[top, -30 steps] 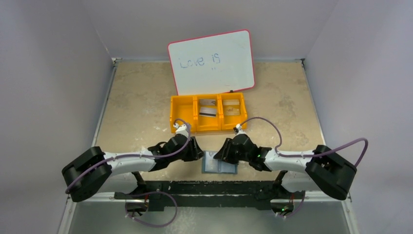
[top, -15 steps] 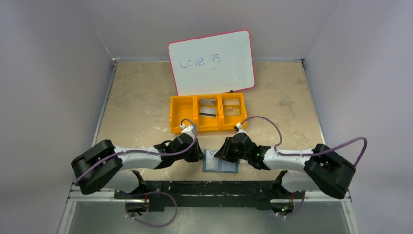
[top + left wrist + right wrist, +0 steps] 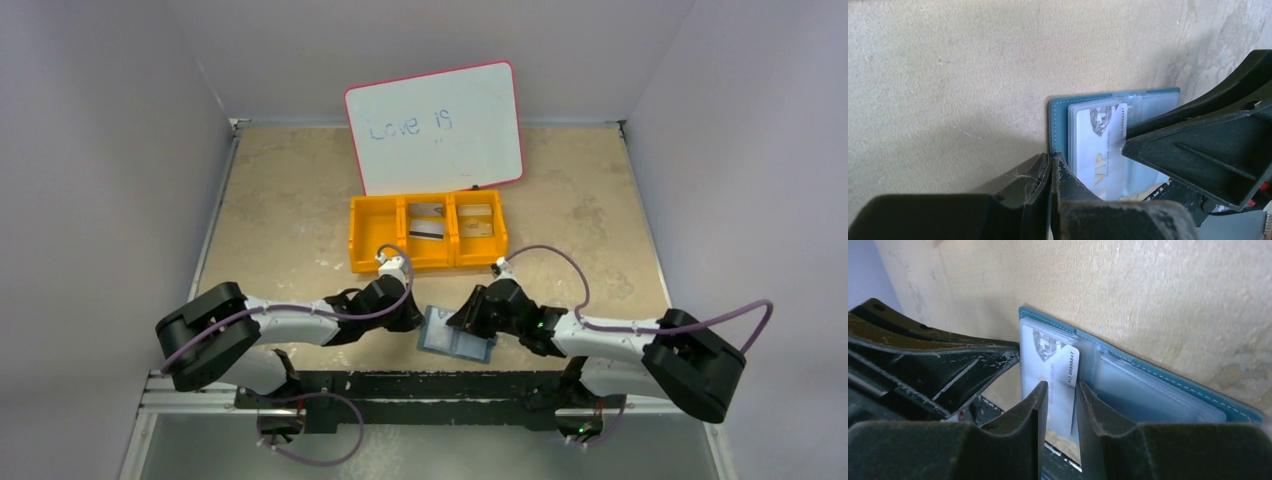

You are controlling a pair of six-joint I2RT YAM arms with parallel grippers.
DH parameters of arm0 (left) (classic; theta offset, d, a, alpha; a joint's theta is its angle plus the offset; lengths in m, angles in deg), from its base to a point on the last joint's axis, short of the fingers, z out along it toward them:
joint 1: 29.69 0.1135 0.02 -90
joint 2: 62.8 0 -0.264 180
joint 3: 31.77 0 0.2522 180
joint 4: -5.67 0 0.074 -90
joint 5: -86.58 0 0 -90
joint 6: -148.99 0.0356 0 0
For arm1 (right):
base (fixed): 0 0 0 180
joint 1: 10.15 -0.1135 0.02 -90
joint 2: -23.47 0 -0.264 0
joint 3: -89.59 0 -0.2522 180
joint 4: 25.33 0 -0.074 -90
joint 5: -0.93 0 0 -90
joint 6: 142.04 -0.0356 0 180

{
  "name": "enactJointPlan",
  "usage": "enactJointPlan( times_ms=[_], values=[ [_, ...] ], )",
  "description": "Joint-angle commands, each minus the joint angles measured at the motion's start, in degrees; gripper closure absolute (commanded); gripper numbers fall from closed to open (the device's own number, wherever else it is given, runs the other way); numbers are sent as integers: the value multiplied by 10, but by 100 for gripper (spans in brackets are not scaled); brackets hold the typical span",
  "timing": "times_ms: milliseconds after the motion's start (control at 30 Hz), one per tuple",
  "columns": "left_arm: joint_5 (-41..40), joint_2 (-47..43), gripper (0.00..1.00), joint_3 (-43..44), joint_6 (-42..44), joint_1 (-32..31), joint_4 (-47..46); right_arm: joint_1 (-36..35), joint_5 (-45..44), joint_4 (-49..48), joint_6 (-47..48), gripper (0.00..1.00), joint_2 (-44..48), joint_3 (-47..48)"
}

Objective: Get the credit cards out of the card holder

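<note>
The card holder [image 3: 1060,125] lies open and flat on the beige table [image 3: 948,75], its teal rim showing along the top and left sides. In its left half, under clear pocket sleeves, sits a pale silver credit card [image 3: 1098,150] with a diamond picture, gold "VIP" lettering and a printed number down its right side. The left gripper [image 3: 1050,162] rises from the bottom of the view with its two black fingers pressed together, the tips at the holder's left edge; whether they pinch that edge cannot be told. The right gripper [image 3: 1128,137] reaches in from the right, its tip on the card's right side.
</note>
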Motion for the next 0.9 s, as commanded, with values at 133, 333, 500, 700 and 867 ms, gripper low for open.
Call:
enactJointPlan(
  times_ms=[133, 333, 500, 700, 867],
  values=[
    [-1, 20, 100, -5, 1, -19, 29, 0, 0, -98, -69, 71, 62, -57],
    [-3, 21, 100, -5, -6, -23, 19, 2, 15, -145, -74, 81, 25, -62],
    [-12, 18, 100, -5, -9, -23, 22, 3, 9, -146, -79, 96, 31, -63],
    [-22, 12, 100, -15, -24, -24, 13, 4, 2, -152, -76, 100, 26, -60],
    [-54, -3, 100, -33, -41, -23, 12, 4, -10, -119, -55, 100, 43, -51]
  ],
)
